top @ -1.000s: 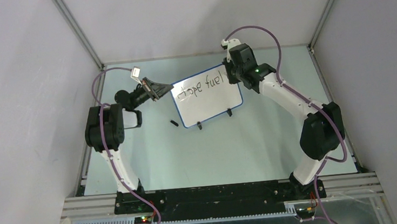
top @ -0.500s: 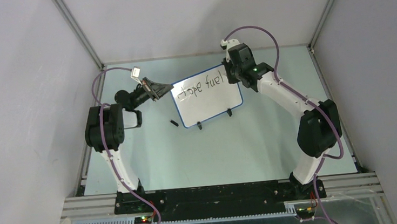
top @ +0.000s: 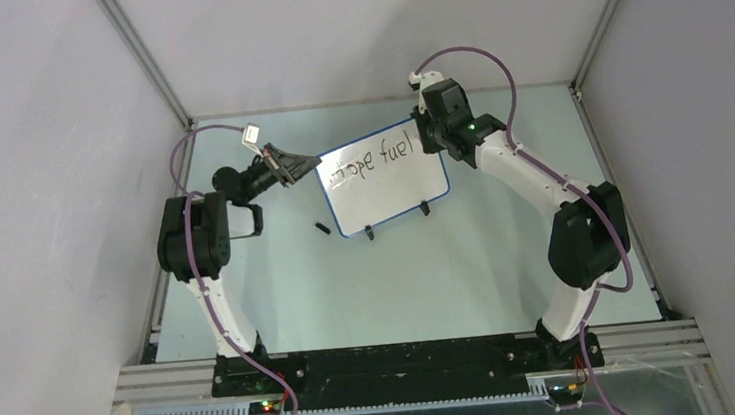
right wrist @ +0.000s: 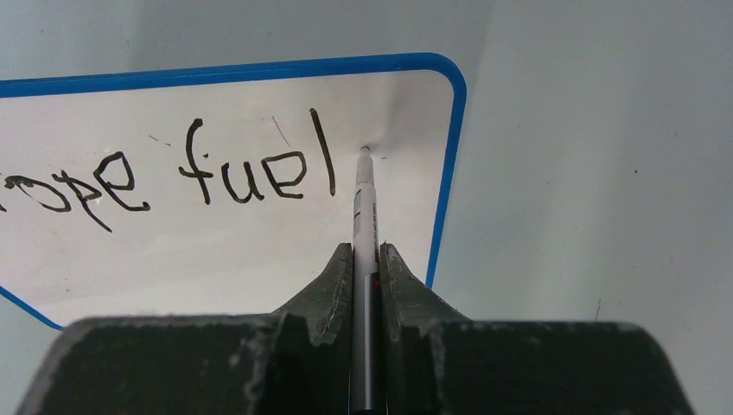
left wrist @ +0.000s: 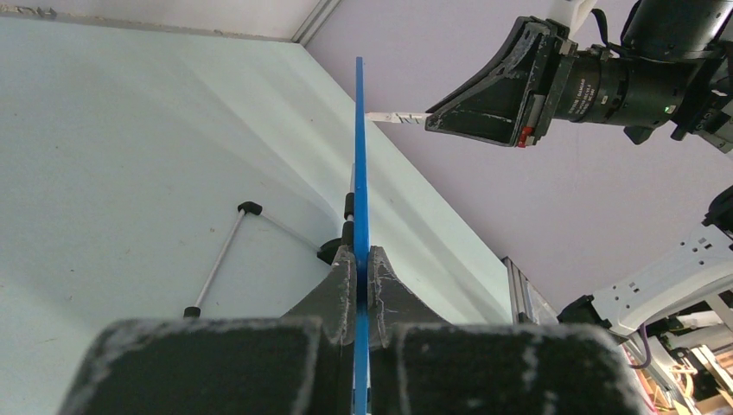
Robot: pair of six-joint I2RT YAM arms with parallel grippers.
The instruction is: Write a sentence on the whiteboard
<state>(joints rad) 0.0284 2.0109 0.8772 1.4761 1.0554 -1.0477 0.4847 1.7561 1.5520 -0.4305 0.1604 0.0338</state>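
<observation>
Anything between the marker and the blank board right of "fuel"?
Nothing visible. The marker in the right gripper has its tip at the whiteboard past the sentence; the left gripper clamps the opposite edge.

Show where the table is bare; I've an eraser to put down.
Free: the pale green tabletop between the blue-framed whiteboard and the arm bases. Crowded: the board's ends, where the left gripper clamps it and the right gripper holds a slim marker; a small black piece lies beside.
</observation>
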